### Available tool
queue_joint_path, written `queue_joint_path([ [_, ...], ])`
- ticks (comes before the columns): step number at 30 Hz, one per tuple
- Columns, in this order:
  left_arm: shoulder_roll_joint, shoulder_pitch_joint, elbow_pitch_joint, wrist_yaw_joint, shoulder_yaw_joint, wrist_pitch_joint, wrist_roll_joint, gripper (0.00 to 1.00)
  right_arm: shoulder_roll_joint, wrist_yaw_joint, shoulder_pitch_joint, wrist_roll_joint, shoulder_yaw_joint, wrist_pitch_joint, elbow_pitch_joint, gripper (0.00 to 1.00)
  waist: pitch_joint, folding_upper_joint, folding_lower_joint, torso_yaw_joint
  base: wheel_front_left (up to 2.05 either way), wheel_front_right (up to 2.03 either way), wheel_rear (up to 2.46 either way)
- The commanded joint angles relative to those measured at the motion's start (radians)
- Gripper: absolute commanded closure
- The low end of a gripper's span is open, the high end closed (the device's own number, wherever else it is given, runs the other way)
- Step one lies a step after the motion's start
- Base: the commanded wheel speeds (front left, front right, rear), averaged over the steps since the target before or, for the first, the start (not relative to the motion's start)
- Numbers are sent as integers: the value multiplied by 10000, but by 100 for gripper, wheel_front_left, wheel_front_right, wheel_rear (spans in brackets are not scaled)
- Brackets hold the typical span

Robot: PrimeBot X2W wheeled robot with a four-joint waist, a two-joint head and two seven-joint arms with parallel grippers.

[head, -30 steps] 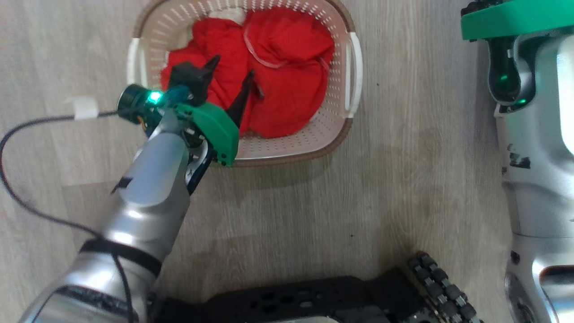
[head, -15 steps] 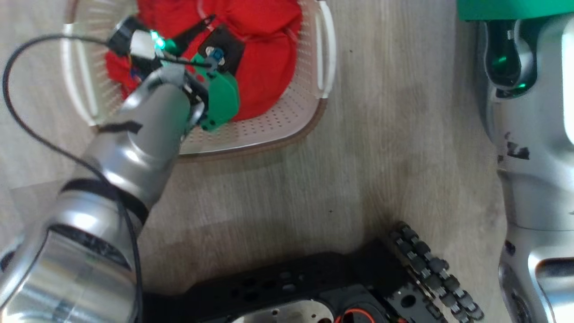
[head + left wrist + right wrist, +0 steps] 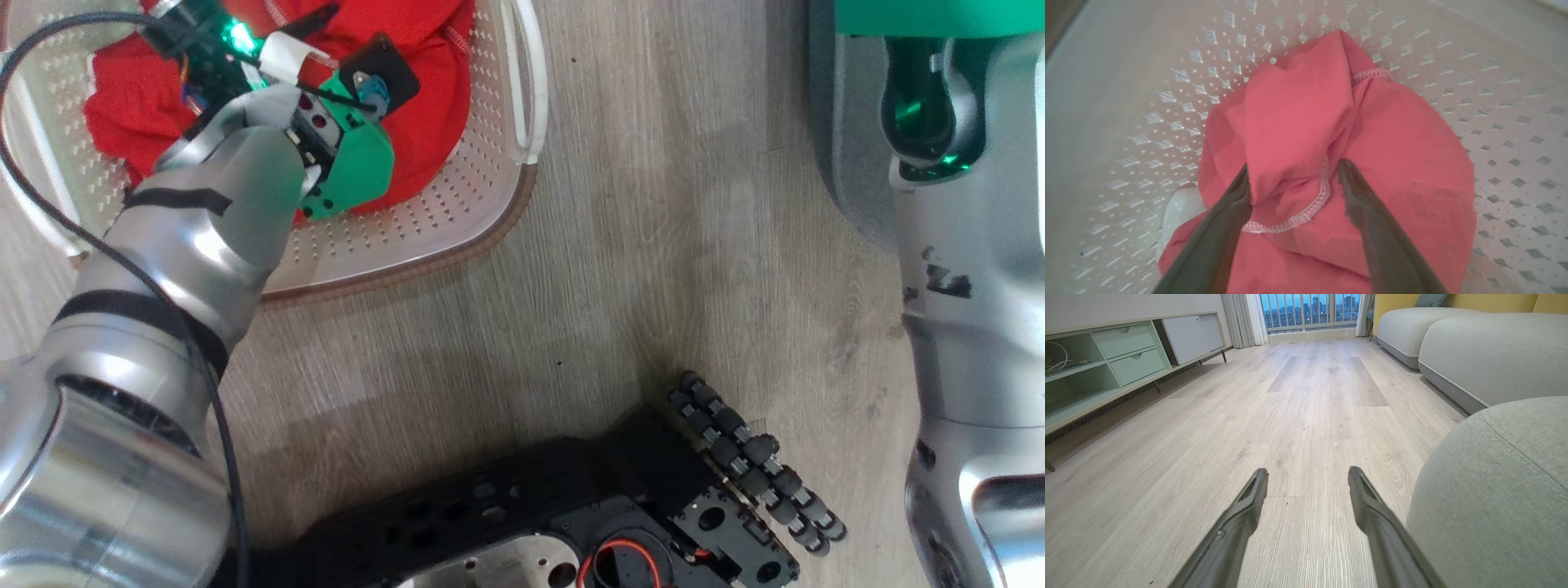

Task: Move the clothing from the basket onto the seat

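The cream perforated basket [image 3: 490, 237] stands on the floor at the upper left of the head view, holding the red clothing [image 3: 424, 122]. My left arm reaches down into it. In the left wrist view my left gripper [image 3: 1293, 165] is open, its two dark fingers straddling a raised fold of red clothing [image 3: 1298, 114] with pale stitched trim. A bit of white cloth [image 3: 1177, 212] peeks out beside the left finger, against the basket wall [image 3: 1147, 102]. My right gripper [image 3: 1307, 470] hangs open over bare floor, next to the grey seat [image 3: 1494, 490], whose corner [image 3: 849, 163] lies behind my right arm.
My black wheeled base [image 3: 571, 523] and its roller wheel [image 3: 751, 457] fill the bottom of the head view. A black cable [image 3: 24, 229] loops beside the left arm. Wooden floor [image 3: 653, 269] separates basket and seat. A pale green sideboard [image 3: 1106, 355] and more grey cushions [image 3: 1486, 347] stand further off.
The head camera has shifted, so the basket now sits further up and left. My left gripper has pushed down into the basket onto the red clothing. The right arm has moved slightly.
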Motion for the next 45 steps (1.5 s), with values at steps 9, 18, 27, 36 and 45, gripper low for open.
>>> queue_joint_path([
  [9,293,-60,55,170,322,422,-469,100,163,-2,629,306,107,-61,-521,0,-10,-1,0,-199,0,0,0],
  [18,470,189,91,146,1019,217,-1425,100,163,-2,356,512,209,-61,-315,0,-412,-1,0,-294,0,0,0],
  [27,92,1224,-230,-42,1594,-232,-2411,100,164,-2,580,-106,362,-61,424,0,-2175,-1,0,585,0,0,0],
  [36,-48,2625,-1919,-15,2367,-254,-3211,100,156,-2,1057,-486,542,-61,1210,0,-3914,-1,0,1279,0,0,0],
  [45,-38,3956,-3072,8,3164,-255,-3580,100,-56,-2,1783,-429,726,-61,1876,0,-5514,-1,0,1763,0,0,0],
])
